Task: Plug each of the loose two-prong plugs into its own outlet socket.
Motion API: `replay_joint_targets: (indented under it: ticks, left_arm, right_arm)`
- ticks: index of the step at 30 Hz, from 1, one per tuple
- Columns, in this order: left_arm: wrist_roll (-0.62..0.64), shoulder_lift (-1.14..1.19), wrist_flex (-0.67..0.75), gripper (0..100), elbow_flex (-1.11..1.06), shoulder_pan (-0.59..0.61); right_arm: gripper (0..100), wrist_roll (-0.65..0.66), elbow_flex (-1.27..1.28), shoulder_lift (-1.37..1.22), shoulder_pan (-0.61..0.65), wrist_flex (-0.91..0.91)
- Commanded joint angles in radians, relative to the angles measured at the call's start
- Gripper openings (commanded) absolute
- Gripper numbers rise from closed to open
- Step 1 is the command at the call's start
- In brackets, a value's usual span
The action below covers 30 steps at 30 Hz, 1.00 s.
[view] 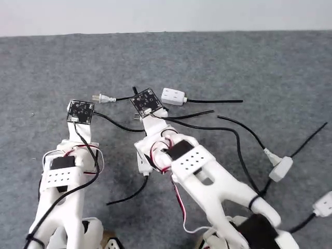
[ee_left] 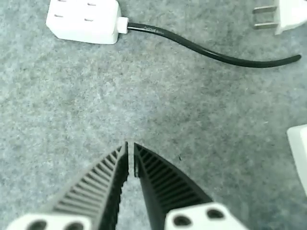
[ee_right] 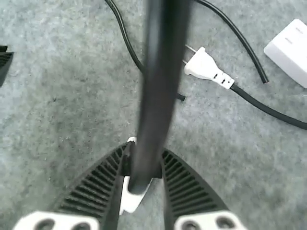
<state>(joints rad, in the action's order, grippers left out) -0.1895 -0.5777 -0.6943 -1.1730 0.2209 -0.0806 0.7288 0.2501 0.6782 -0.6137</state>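
Currently: plug (ee_right: 127, 201) clamped in right gripper (ee_right: 144, 152), cord (ee_right: 158, 72) trailed from it; left gripper (ee_left: 130, 146) closed, nothing held; socket (ee_left: 84, 19) laid on carpet (ee_left: 144, 96), slots unfilled.

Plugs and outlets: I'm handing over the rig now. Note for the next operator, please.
Left end effector: shut, empty, over bare mat, short of the first outlet.
Right end effector: shut on a white plug, its black cord rising past the camera.
Two loose plugs lie unplugged ahead of both arms; a second outlet lies farther right in the high view.
Far right, a fourth plug meets an outlet block: looks joined, cannot confirm. Another white block lies beyond.
Done: at most one pair. Left: seat the held plug, then the two loose ones.
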Motion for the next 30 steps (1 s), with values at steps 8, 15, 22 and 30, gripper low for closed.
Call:
replay_joint_targets:
  ticks: [8, 15, 22, 30]
  left_arm:
    - [0.012, -0.029, 0.025, 1, 0.048, 0.014]
    - [0.011, -0.026, 0.026, 1, 0.048, 0.014]
    - [0.011, -0.028, 0.028, 1, 0.047, 0.037]
    - [0.011, -0.026, 0.068, 1, 0.047, 0.049]
  right_arm:
    - [0.8, 0.0, -0.089, -0.059, -0.01, -0.002]
    - [0.8, 0.071, -0.097, -0.194, 0.041, -0.045]
    - [0.9, 0.094, -0.14, -0.225, 0.054, -0.097]
    - [24.8, -0.003, -0.216, -0.22, 0.14, -0.199]
